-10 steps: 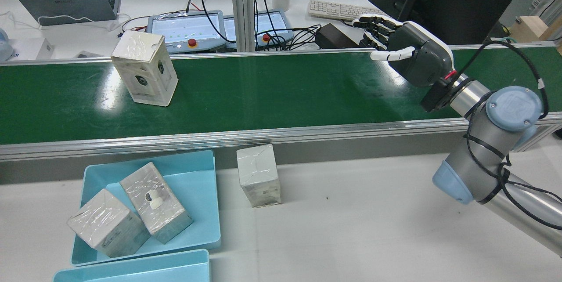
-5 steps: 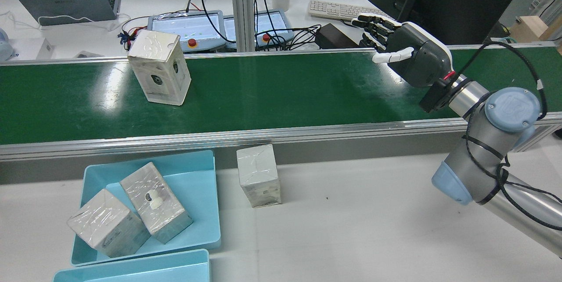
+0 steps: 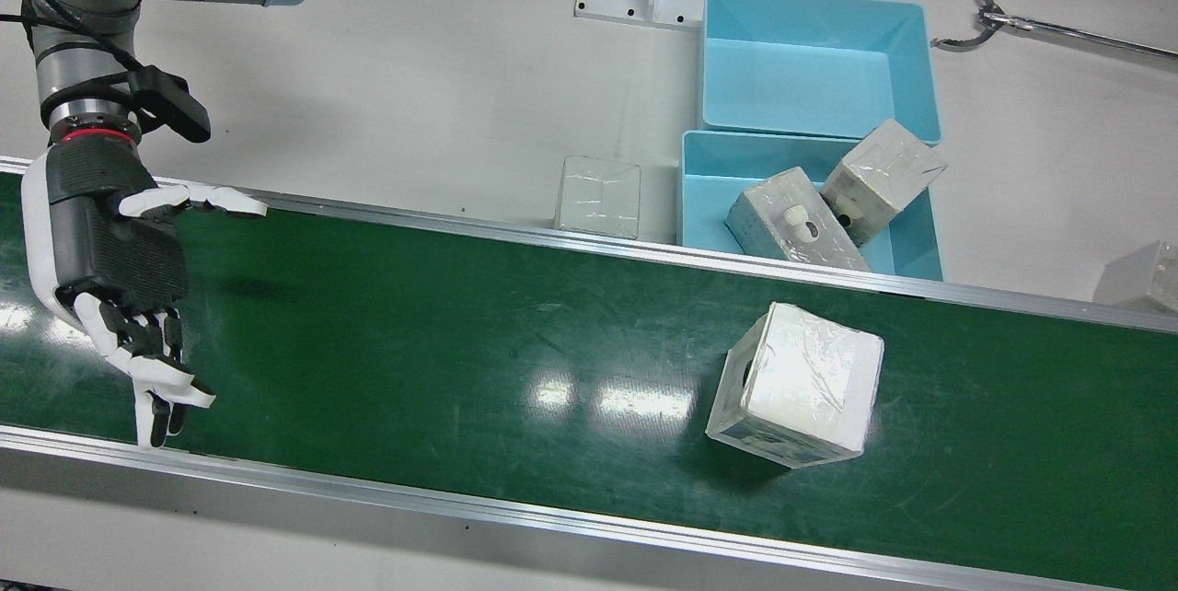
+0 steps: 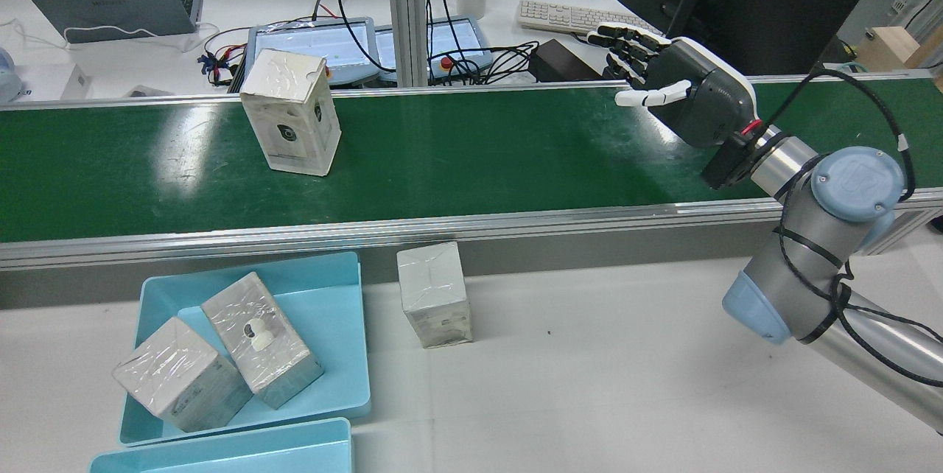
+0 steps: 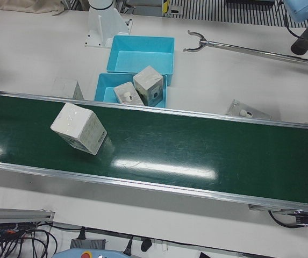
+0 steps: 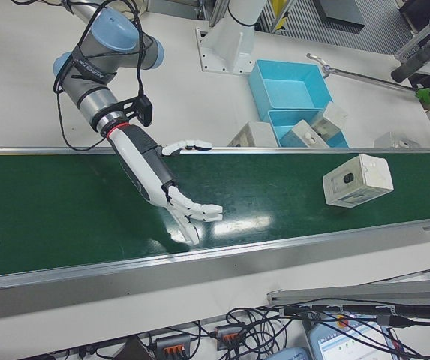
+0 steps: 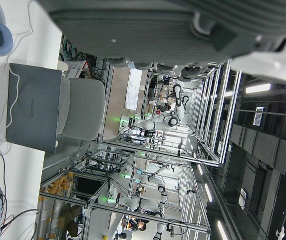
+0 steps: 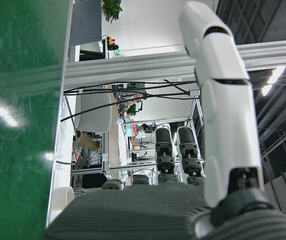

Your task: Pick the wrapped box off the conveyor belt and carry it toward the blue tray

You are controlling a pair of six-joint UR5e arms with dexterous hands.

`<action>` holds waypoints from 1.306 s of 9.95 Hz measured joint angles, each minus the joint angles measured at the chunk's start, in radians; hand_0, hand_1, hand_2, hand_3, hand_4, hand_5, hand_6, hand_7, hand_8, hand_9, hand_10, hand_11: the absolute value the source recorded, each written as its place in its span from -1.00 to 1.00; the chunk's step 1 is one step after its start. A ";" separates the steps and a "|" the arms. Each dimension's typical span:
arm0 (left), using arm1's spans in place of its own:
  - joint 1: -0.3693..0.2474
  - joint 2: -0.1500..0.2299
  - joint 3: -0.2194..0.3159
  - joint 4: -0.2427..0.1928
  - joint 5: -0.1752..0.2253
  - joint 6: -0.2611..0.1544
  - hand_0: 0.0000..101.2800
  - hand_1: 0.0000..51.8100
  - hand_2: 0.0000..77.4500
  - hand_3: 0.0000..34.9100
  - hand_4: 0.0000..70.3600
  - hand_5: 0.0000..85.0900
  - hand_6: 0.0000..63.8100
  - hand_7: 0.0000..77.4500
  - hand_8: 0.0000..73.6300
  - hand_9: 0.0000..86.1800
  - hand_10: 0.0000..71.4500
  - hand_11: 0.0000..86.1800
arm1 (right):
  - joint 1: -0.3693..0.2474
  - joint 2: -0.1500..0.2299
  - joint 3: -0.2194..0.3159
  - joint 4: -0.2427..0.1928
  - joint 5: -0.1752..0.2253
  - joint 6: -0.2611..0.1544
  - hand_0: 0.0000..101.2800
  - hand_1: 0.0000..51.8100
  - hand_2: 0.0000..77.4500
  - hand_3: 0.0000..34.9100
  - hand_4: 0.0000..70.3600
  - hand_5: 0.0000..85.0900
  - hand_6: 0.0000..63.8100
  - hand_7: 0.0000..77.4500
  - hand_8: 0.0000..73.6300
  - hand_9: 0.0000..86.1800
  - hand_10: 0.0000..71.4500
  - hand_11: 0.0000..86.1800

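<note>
A wrapped white box [image 4: 291, 112] stands upright on the green conveyor belt [image 4: 471, 156]; it also shows in the front view [image 3: 796, 398], the left-front view [image 5: 78, 129] and the right-front view [image 6: 357, 180]. My right hand [image 4: 678, 90] is open and empty, held sideways above the belt far to the box's right, with fingers spread [image 3: 110, 269] [image 6: 154, 176]. The blue tray [image 4: 339, 311] lies on the white table below the belt and holds two wrapped boxes [image 4: 261, 340]. My left hand [image 7: 182, 20] shows only its palm in its own view, with nothing in it.
Another wrapped box [image 4: 435, 296] stands on the table beside the tray. A second blue tray [image 3: 810, 66] lies in front of the first. A further box [image 3: 1141, 278] and a long grabber tool [image 3: 1012, 20] lie on the table. Aluminium rails [image 4: 471, 226] edge the belt.
The box on the belt has travelled to the right in the rear view, toward my right hand. My right hand has stayed almost still, open.
</note>
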 joint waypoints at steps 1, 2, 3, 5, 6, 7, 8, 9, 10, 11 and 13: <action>0.000 0.000 0.000 0.000 0.000 0.000 -1.00 -1.00 -0.97 -1.00 -1.00 -0.97 -1.00 -0.99 -0.99 -1.00 -0.98 -1.00 | -0.001 0.001 0.000 -0.001 -0.001 -0.001 -0.01 -0.20 -0.49 -0.80 -0.69 -0.49 -0.90 -0.51 -1.00 -0.91 -1.00 -0.97; 0.000 0.000 0.000 0.000 0.000 0.000 -1.00 -1.00 -0.97 -1.00 -1.00 -0.97 -1.00 -0.99 -0.99 -1.00 -0.98 -1.00 | -0.003 0.001 0.000 -0.001 -0.002 -0.002 0.04 -0.12 -0.41 -0.81 -0.69 -0.47 -0.90 -0.51 -1.00 -0.91 -1.00 -0.97; 0.000 0.000 0.000 0.000 0.000 0.000 -1.00 -1.00 -0.97 -1.00 -1.00 -0.97 -1.00 -0.99 -0.99 -1.00 -0.98 -1.00 | -0.006 0.002 -0.001 -0.001 -0.002 -0.002 0.04 -0.12 -0.41 -0.81 -0.69 -0.47 -0.90 -0.51 -1.00 -0.91 -1.00 -0.97; 0.000 0.000 0.000 0.000 0.000 0.000 -1.00 -1.00 -0.97 -1.00 -1.00 -0.97 -1.00 -0.99 -0.99 -1.00 -0.98 -1.00 | -0.011 0.003 -0.002 -0.001 -0.002 -0.002 0.05 -0.16 -0.49 -0.81 -0.72 -0.47 -0.90 -0.58 -1.00 -0.95 -1.00 -0.97; 0.000 0.000 0.000 0.000 0.000 0.000 -1.00 -1.00 -0.99 -1.00 -1.00 -0.97 -1.00 -0.99 -0.99 -1.00 -0.98 -1.00 | -0.012 0.003 -0.002 -0.001 -0.002 -0.002 0.05 -0.16 -0.49 -0.81 -0.72 -0.47 -0.90 -0.58 -1.00 -0.95 -1.00 -0.97; 0.000 0.000 0.000 0.000 0.000 0.000 -1.00 -1.00 -0.99 -1.00 -1.00 -0.97 -1.00 -0.99 -0.99 -1.00 -0.98 -1.00 | -0.012 0.003 -0.003 -0.001 -0.002 -0.002 0.05 -0.16 -0.49 -0.81 -0.72 -0.47 -0.90 -0.58 -1.00 -0.95 -1.00 -0.97; 0.000 0.000 0.000 0.000 0.000 0.000 -1.00 -1.00 -0.97 -1.00 -1.00 -0.97 -1.00 -0.99 -1.00 -1.00 -0.98 -1.00 | -0.013 0.003 -0.003 -0.001 -0.002 -0.002 0.03 -0.16 -0.49 -0.84 -0.69 -0.47 -0.90 -0.58 -1.00 -0.95 -1.00 -0.97; 0.000 0.000 0.000 0.000 0.000 0.000 -1.00 -1.00 -0.99 -1.00 -1.00 -0.97 -1.00 -0.99 -0.99 -1.00 -0.98 -1.00 | -0.013 0.003 -0.003 -0.002 -0.002 -0.003 0.03 -0.16 -0.49 -0.84 -0.69 -0.47 -0.90 -0.58 -1.00 -0.95 -1.00 -0.97; 0.000 0.000 0.000 0.000 0.000 0.000 -1.00 -1.00 -0.99 -1.00 -1.00 -0.97 -1.00 -0.99 -0.99 -1.00 -0.98 -1.00 | -0.013 0.002 -0.004 -0.002 -0.002 -0.003 0.03 -0.22 -0.49 -0.84 -0.71 -0.47 -0.88 -0.52 -1.00 -0.95 -1.00 -0.97; 0.000 0.000 0.000 0.000 0.000 0.000 -1.00 -1.00 -0.99 -1.00 -1.00 -0.97 -1.00 -0.99 -0.99 -1.00 -0.98 -1.00 | -0.014 0.002 -0.005 -0.002 -0.002 -0.004 0.00 -0.31 -0.49 -0.74 -0.71 -0.47 -0.88 -0.51 -1.00 -0.91 -1.00 -0.97; 0.000 0.000 0.000 0.000 0.000 0.000 -1.00 -1.00 -0.99 -1.00 -1.00 -0.97 -1.00 -0.99 -0.99 -1.00 -0.98 -1.00 | -0.015 0.002 -0.006 -0.002 -0.001 -0.004 0.00 -0.39 -0.54 -0.80 -0.71 -0.47 -0.88 -0.51 -1.00 -0.91 -1.00 -0.97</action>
